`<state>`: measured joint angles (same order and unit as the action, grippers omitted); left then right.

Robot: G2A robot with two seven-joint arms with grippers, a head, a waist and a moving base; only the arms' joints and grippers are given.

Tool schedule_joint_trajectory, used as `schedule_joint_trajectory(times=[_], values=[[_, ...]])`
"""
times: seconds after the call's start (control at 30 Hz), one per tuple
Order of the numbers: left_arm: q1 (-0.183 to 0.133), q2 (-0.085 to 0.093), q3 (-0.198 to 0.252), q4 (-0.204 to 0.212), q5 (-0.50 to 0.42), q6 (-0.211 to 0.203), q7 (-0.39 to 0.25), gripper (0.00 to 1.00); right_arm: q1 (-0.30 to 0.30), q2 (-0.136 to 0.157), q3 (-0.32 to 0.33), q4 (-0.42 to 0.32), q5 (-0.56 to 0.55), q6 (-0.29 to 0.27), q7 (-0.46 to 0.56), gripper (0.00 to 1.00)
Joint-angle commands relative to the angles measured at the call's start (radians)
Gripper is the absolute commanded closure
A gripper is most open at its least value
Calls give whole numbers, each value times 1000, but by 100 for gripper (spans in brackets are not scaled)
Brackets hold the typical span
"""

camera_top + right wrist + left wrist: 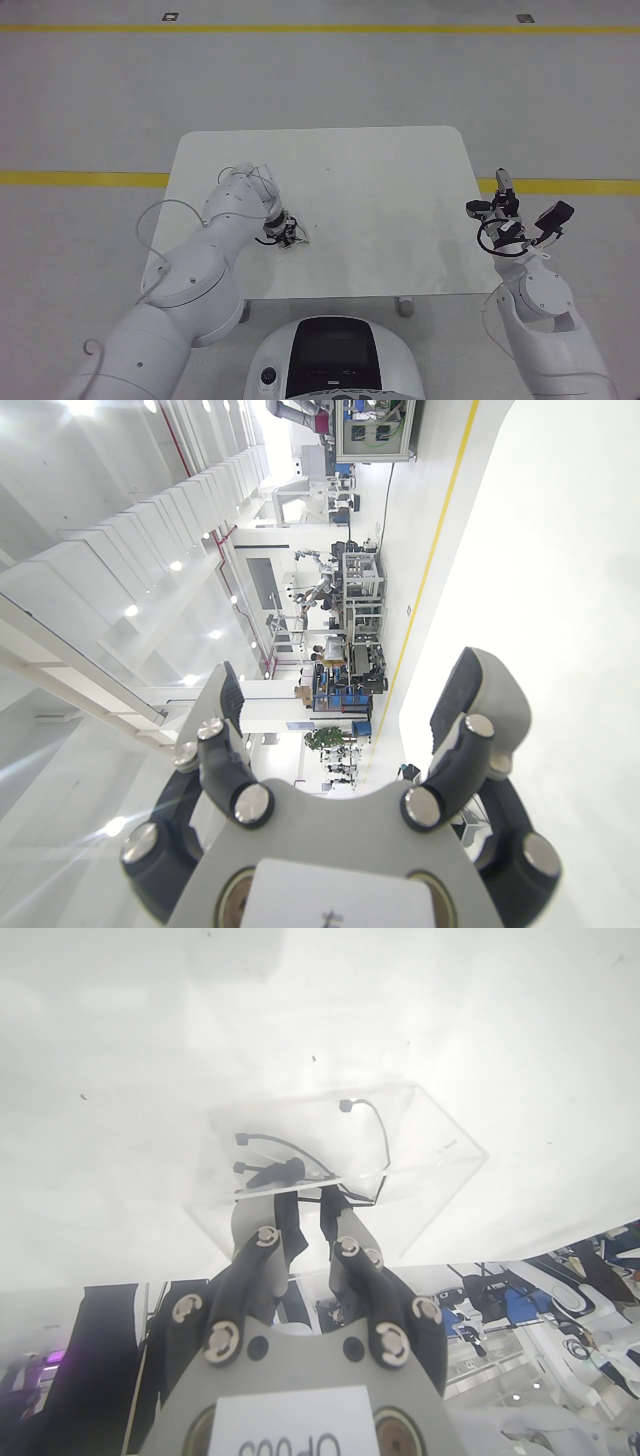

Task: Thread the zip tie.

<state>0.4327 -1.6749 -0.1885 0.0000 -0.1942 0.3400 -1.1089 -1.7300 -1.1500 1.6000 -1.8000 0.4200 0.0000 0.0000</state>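
Left pincer [310, 1208] closest to the lens, dipped into a clear box [440, 1163] from over one of its walls. Cannot tell whether it grips anything: a thin black strap crosses right at it, contact unclear.

Clear box: transparent walls, sitting flat on the white counter [150, 1053]. From the top view it lies in the counter's left front part, short of the front edge. The left arm stretches over the counter's left side to it.

Black zip ties [378, 1125] lie inside the box, loose. Three square heads are visible.
- One head sits toward the side of the box away from the pincer. Its strap bends in an arc down to the box wall.
- Two heads lie close together, one just beside the other. At least one strap runs in a shallow curve toward the pincer.
- How many ties in all: cannot tell, as the straps overlap near the pincer.

Right pincer [345, 680]: jaws spread wide, nothing between them. From the top view it is held off the counter's right edge, above the floor [90, 100], well apart from the box and the ties. A yellow line [425, 565] on the floor runs near the counter's edge.
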Motion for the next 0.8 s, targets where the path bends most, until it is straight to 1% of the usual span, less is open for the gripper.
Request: schedule_joint_trajectory(times=[0.0, 0.03, 0.07, 0.5, 0.57, 0.6, 0.63, 0.67, 0.77], values=[[0, 1, 0, 0, 0, 0, -2, 90, 0, 0, 0, 0, 0, 0, 0, 0], [0, 2, 0, 0, 0, 0, -3, 97, 0, 0, 0, 0, 0, 0, 0, 0], [0, 3, 0, 0, -1, 0, -4, 100, 0, 0, 0, 0, 0, 0, 0, 0], [-17, 8, -7, 0, -15, 0, -18, 100, 0, 0, 0, 0, 0, 0, 0, 0], [-17, 8, -8, 0, -18, 0, -17, 79, 0, 0, 0, 0, 0, 0, 0, 0], [-17, 8, -9, 0, -19, 0, -16, 66, 0, 0, 0, 0, 0, 0, 0, 0], [-17, 8, -9, 0, -19, 0, -16, 59, 0, 0, 0, 0, 0, 0, 0, 0], [-17, 8, -10, 0, -21, 0, -15, 54, 0, 0, 0, 0, 0, 0, 0, 0], [-15, 8, -12, 0, -27, 0, -11, 59, 0, 0, 0, 0, 0, 0, 0, 0]])
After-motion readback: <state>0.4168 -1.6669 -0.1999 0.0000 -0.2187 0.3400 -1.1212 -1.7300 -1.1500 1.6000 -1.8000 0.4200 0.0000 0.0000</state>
